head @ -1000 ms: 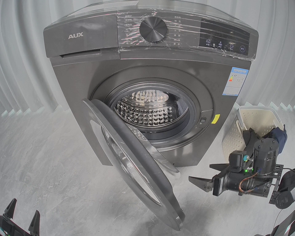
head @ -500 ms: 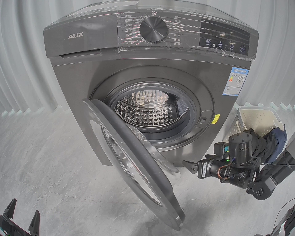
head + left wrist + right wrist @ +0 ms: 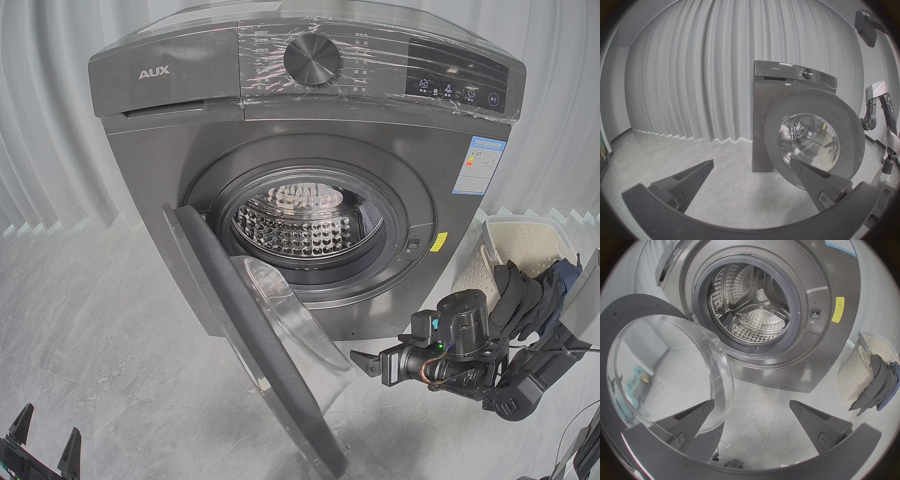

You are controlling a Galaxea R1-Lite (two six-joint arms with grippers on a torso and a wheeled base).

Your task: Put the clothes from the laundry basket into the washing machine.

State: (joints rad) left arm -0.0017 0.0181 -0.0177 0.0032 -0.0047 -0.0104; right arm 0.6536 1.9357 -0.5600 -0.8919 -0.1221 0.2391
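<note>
The grey washing machine stands with its round door swung out wide, so the steel drum lies exposed. Nothing is inside the drum. Right of the machine, a cream laundry basket has dark grey and navy clothes draped over its front rim. My right gripper hangs low in front of the machine, between the door's edge and the basket, open and holding nothing. My left gripper sits open at the lower left, far from the machine.
Pale tiled floor spreads left of the machine and in front of it. White curtains hang behind. The door's glass bowl juts out close to my right gripper. The basket stands near the machine's right side.
The door has swung further open to the left. My right gripper moved left and slightly lower, staying near the door's edge. The left gripper has not moved.
</note>
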